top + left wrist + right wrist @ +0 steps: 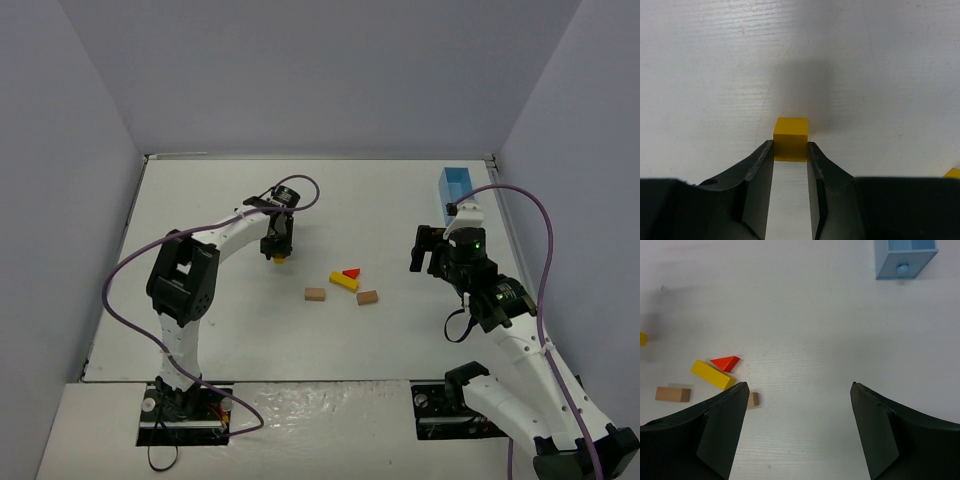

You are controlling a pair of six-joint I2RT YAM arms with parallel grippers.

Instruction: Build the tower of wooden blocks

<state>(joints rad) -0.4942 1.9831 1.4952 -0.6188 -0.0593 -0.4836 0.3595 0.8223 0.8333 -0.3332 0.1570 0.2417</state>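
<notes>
Stacking has not begun: every piece lies singly on the worktop (200, 200), none on top of another. Farthest left, the left end effector (276, 248) points down at the yellow cube (791, 137), which sits on the surface between its fingers. The jaws press against the cube's two sides, gripping it. To the right lie a tan block (316, 294), a yellow bar (344, 281) with a red wedge (351, 272) touching it, and a second tan block (367, 297). Well right of these, the right end effector (427, 250) hovers with jaws wide apart, holding nothing. By my reading, the whole tower is left to build.
</notes>
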